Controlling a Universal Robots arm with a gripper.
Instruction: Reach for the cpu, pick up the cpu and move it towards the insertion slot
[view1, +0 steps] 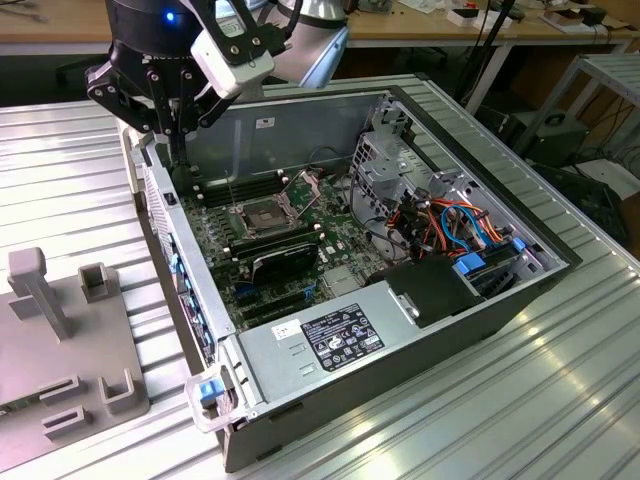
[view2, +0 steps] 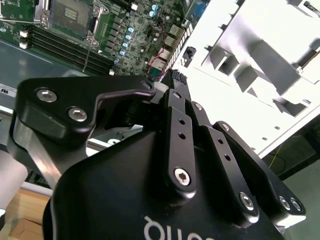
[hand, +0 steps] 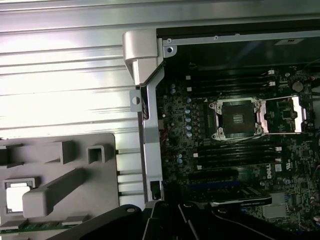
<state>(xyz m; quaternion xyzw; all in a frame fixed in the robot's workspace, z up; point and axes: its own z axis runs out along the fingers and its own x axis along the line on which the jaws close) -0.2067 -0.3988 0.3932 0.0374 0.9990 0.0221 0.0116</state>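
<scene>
Gripper (view1: 180, 152) hangs at the open pc case's (view1: 300, 125) edge on the exterior view's left, just above the case wall, touching nothing I can see. It's clenched, as the second wrist view (view2: 172, 76) shows. Cpu (hand: 15, 197) is outside the case, lying flat in a square recess of the grey fixture (hand: 95, 210) on the ribbed metal table (hand: 60, 75). That puts it well apart from the gripper. Insertion slot (hand: 237, 117) on the motherboard is uncovered with its dark centre exposed, and the retention plate (hand: 282, 115) is swung open beside it. Long black memory slots (hand: 230, 85) run on either side of the socket. In the exterior view the slot (view1: 262, 215) is near the gripper, inside the case.
</scene>
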